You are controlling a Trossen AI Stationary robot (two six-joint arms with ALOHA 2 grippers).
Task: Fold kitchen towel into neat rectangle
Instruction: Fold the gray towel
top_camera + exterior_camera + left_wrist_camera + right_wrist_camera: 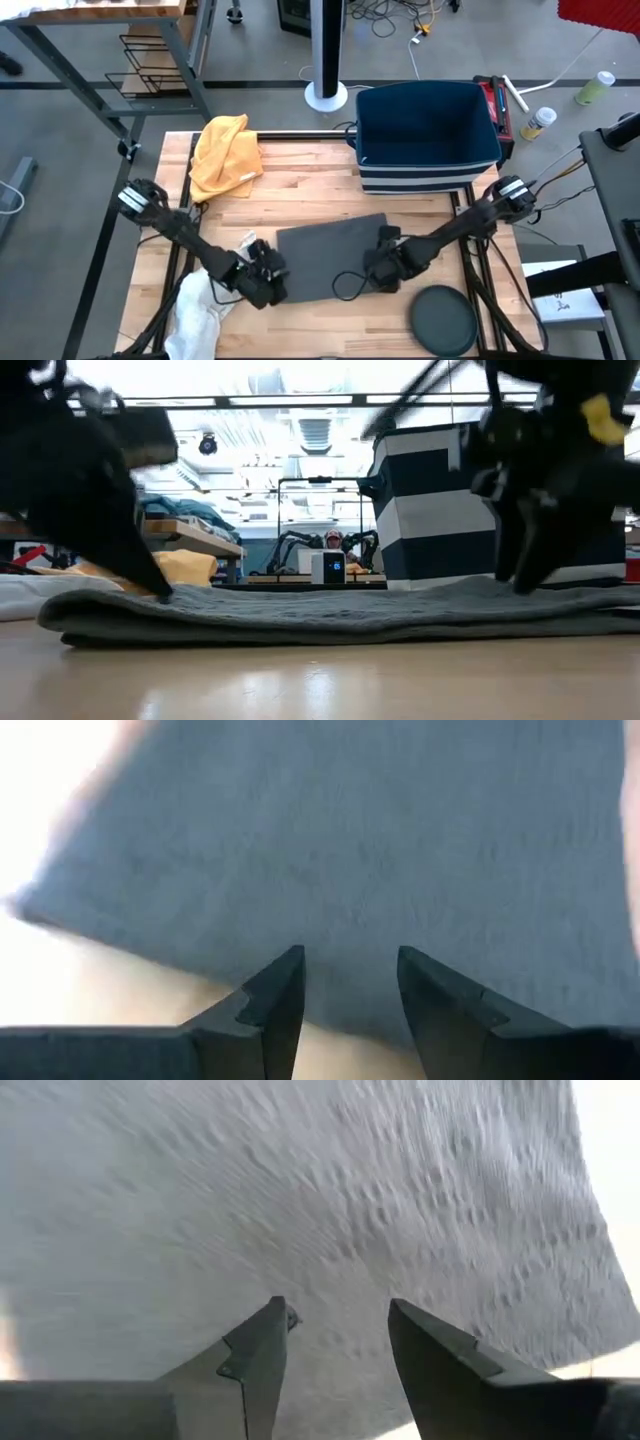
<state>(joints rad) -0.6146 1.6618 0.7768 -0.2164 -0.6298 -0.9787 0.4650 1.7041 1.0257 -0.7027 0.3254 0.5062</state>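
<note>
Fingers [285, 995] of both grippers stand apart, empty. Between them your towel [330, 255] lies flat, apparently folded. You still judge neatness.

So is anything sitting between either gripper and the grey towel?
Nothing visible. The left gripper and the right gripper both stand open right over the grey kitchen towel, whose top surface is bare.
</note>
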